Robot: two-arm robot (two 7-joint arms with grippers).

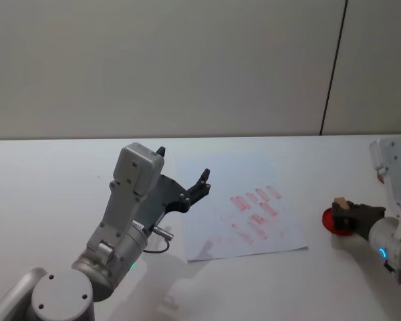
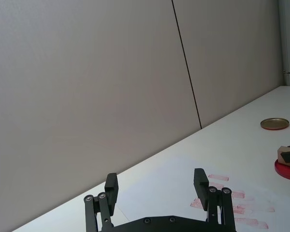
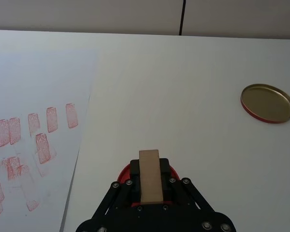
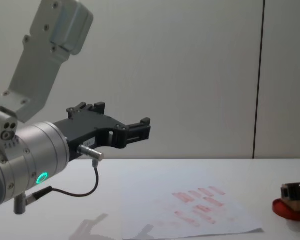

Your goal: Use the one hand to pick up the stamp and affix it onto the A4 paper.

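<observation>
Stamp (image 3: 150, 176): smooth rectangular block, probably wooden

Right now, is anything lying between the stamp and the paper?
Nothing visible. The right gripper holds the stamp over the red ink pad, and bare table separates it from the paper. The left gripper hangs open, raised by the paper's left edge.

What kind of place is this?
Probably a robotics lab test bench: a white table against a plain panelled wall, the A4 paper full of red imprints, and the right gripper holding the stamp at the ink pad; left gripper idle, raised.
</observation>
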